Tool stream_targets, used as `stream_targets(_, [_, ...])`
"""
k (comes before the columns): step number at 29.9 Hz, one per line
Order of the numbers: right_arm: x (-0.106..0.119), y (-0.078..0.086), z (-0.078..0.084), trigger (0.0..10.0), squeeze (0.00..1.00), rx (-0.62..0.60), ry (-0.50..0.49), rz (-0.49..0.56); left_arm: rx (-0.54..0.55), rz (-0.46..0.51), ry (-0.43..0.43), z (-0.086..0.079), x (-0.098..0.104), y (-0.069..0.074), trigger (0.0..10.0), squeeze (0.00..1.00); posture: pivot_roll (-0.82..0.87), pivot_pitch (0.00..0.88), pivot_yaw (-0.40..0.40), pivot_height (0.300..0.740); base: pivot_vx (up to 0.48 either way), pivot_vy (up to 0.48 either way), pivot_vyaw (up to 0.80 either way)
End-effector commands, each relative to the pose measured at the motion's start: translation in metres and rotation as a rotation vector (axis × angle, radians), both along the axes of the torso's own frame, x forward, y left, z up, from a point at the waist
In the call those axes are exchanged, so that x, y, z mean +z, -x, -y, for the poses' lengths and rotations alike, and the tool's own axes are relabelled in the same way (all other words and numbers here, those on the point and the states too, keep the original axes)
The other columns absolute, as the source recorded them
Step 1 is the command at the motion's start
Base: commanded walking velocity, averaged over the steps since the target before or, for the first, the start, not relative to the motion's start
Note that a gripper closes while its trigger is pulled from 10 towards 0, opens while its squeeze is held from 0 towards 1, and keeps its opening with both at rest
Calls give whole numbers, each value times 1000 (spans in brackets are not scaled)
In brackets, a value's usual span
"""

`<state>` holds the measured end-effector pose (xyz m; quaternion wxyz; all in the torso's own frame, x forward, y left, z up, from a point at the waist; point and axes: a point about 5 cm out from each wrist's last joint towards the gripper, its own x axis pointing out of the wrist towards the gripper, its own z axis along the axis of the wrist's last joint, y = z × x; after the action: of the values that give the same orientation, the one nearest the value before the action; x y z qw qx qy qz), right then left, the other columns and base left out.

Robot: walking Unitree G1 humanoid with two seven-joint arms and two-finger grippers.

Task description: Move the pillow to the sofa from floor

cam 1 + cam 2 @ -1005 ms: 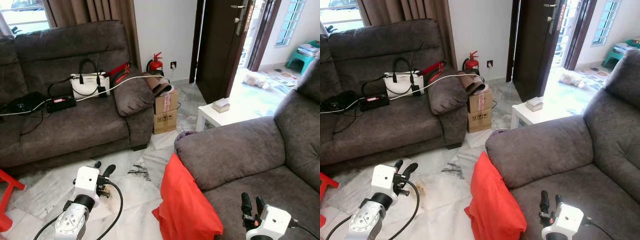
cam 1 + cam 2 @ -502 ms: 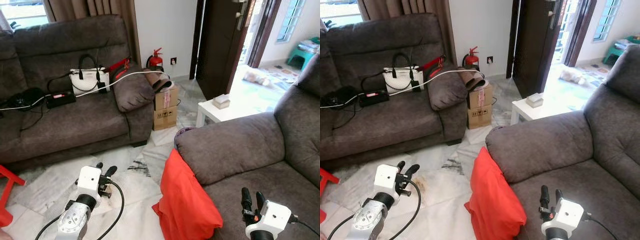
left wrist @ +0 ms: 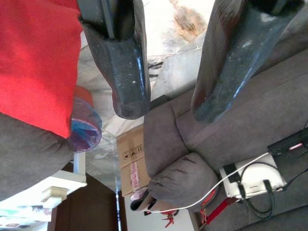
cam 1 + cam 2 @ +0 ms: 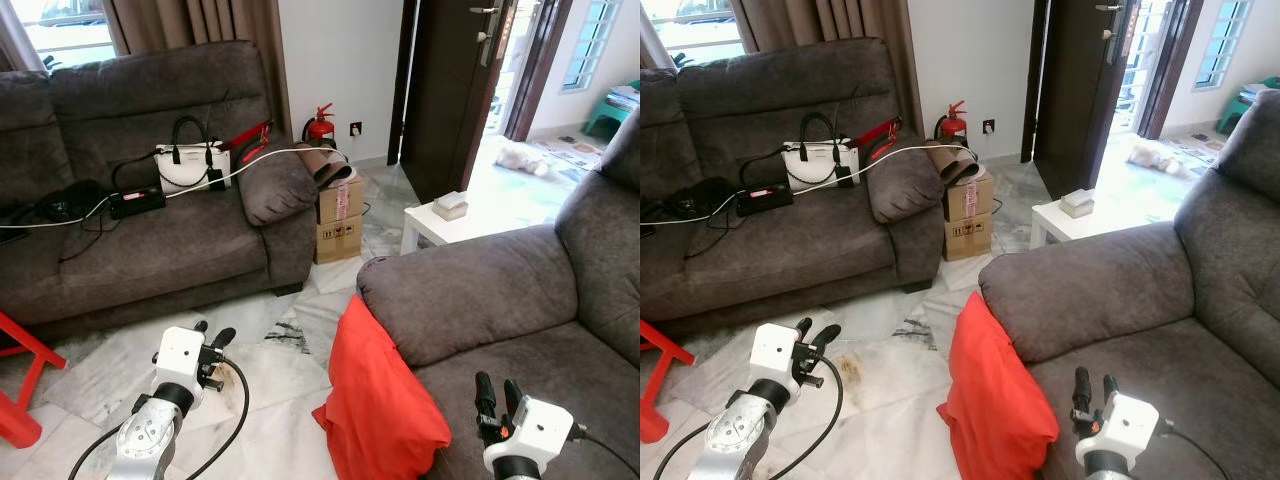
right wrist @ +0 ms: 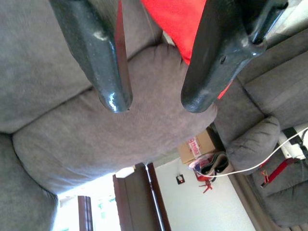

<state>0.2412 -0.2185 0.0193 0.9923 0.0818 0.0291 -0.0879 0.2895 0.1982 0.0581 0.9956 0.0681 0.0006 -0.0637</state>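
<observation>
A red pillow (image 4: 380,400) stands on the marble floor, leaning against the front of the grey sofa (image 4: 500,300) on my right. My left gripper (image 4: 212,334) hovers low over the floor to the pillow's left, open and holding nothing. My right gripper (image 4: 495,395) is raised above the right sofa's seat, just right of the pillow, open and also holding nothing. The pillow (image 3: 33,57) shows beside the left fingers (image 3: 120,62) in the left wrist view, and the pillow (image 5: 183,24) shows past the right fingers (image 5: 96,53) in the right wrist view.
A second grey sofa (image 4: 150,240) at the back left holds a white handbag (image 4: 185,165), cables and a charger. Cardboard boxes (image 4: 338,225) and a fire extinguisher (image 4: 320,125) stand by the wall. A white side table (image 4: 440,220) sits near the open door. A red stool (image 4: 20,400) is at my left.
The whole view has shifted a little as the camera moved. Both grippers stay open and in much the same pose; the pillow has not moved.
</observation>
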Motion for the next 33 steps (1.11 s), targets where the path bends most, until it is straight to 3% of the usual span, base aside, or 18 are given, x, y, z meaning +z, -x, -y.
stream_targets(1, [4,-6,2,10000,0,-3,-2,15,3,-4,10,1,0,-2,10000,0,5,0,77,690,0,0,0])
stream_targets(11, [22,-20,8,10000,0,-20,13,83,-3,13,25,3,5,-6,10000,0,2,0,79,690,0,0,0])
stream_targets(15, [25,-18,11,10000,0,-26,10,103,-2,25,28,4,6,-1,10000,0,12,30,77,690,0,0,0])
stream_targets(26, [17,-10,2,10000,0,-2,-3,79,-3,13,31,5,1,5,10000,0,37,37,59,690,97,0,0])
stream_targets(33, [24,-21,-6,10000,0,46,-3,88,13,47,34,4,9,5,10000,0,47,65,47,690,312,0,0])
